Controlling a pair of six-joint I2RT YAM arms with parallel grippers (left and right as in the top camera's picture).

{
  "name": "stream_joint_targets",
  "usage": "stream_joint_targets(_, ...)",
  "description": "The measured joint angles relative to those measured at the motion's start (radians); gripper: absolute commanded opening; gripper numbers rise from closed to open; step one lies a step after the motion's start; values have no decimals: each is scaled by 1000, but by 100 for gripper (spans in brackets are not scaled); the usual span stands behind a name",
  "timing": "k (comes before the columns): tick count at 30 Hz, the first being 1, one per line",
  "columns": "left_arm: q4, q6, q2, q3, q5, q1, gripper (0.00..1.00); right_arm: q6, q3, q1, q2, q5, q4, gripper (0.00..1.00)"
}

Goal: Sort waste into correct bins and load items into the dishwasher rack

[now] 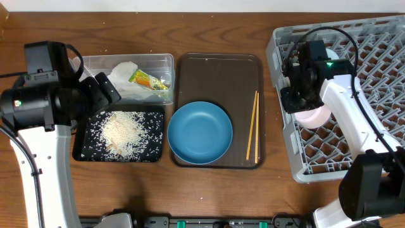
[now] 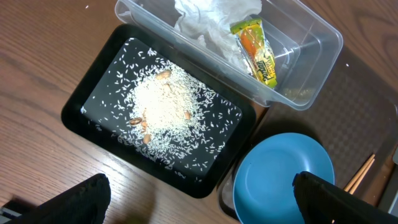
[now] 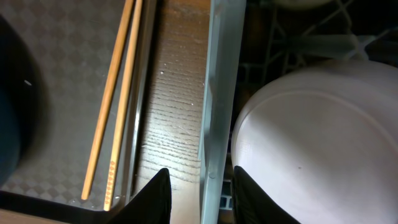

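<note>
Seemingly the white bowl [image 3: 317,130] sits among the pegs at the left edge of the dishwasher rack [image 1: 380,57], and the right gripper [image 3: 202,186] hangs just above it, fingers partly spread astride the rack's wall and pinching nothing visible. To do this well, it should lift straight up, clear of wall and bowl rim, before swinging to the chopsticks [image 1: 252,126], which lie side by side on the brown serving tray [image 1: 218,69] beside the blue plate [image 1: 199,132]. The left gripper [image 2: 199,193], spread wide and empty near the black tray [image 2: 81,115], is best kept out of that path.
</note>
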Motion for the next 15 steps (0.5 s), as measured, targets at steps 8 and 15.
stream_joint_targets(8,0,0,0,0,0,0,96,-2,-20,0,0,5,31,23)
stream_joint_targets(15,0,0,0,0,0,0,96,-4,-78,0,0,13,70,16)
